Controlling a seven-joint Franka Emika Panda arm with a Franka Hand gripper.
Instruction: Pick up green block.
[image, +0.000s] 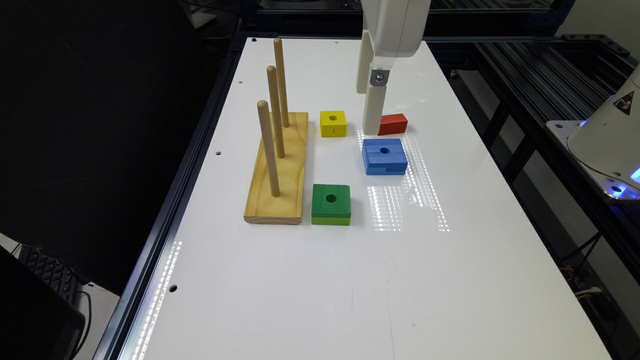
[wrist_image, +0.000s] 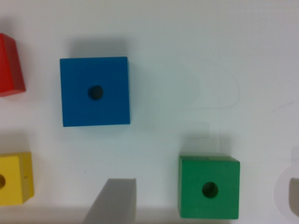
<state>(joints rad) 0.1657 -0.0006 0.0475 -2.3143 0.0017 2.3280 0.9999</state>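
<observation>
1. Pincer. The gripper (image: 372, 125) hangs downward from the white wrist housing over the far half of the tabletop (image: 350, 290). In the exterior view its lower end lines up between the yellow block (image: 333, 123) and the red block (image: 393, 124), just beside the red one. It is released. It holds nothing. Whether its lower end touches the surface cannot be told.

2. Nearest items. The red block lies flat, toward the exterior view's right of the gripper. The blue block (image: 384, 156) lies flat just on the near side of the gripper, round centre hole facing up, close to the red block but apart from it. The yellow block is smaller, hole up, and sits toward the edge at the exterior view's left.

3. Task item. The green block (image: 331, 204) rests flat on the tabletop, roughly midway between the far and near edges and closer to the edge at the exterior view's left. Its dark green top faces up with the round hole visible; a lime-green layer shows beneath. It is well apart from the gripper, near the blue block but not touching it, and just beside the near end of the wooden peg stand (image: 277, 175).

4. Peg stand. A flat wooden base carrying three upright pegs in a row, running along the edge at the exterior view's left.

5. Wrist view. Green block (wrist_image: 209, 186), blue block (wrist_image: 95, 91), red block (wrist_image: 10, 65) and yellow block (wrist_image: 14, 179) all lie separate.
</observation>
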